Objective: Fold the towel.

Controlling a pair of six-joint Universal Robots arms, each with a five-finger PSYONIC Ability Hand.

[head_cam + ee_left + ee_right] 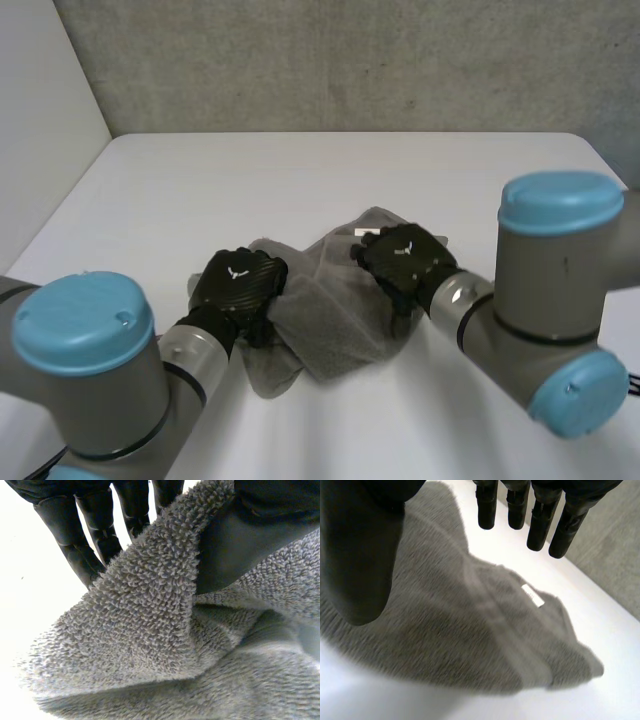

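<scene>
I see the towel (330, 300) lying crumpled in a grey heap on the white table (300, 170), near the middle and towards my side, between the two arms. My left hand (238, 285) sits at the towel's left edge. In its wrist view a thick flap of the pile stands up between the straight fingers (75, 540) and the thumb (240, 535), so I read that hand as pinching the edge of the cloth. My right hand (405, 258) is over the far right part of the towel. Its wrist view shows its fingers (540, 525) straight and spread, the thumb (360, 555) well apart from them, and nothing held; the cloth lies on the table under the palm. A small white label (366, 232) shows on the towel just beside the right hand, on the far side of the heap. A woven band runs across the cloth under that hand. The towel's near end bunches into a lump just beside the left wrist.
</scene>
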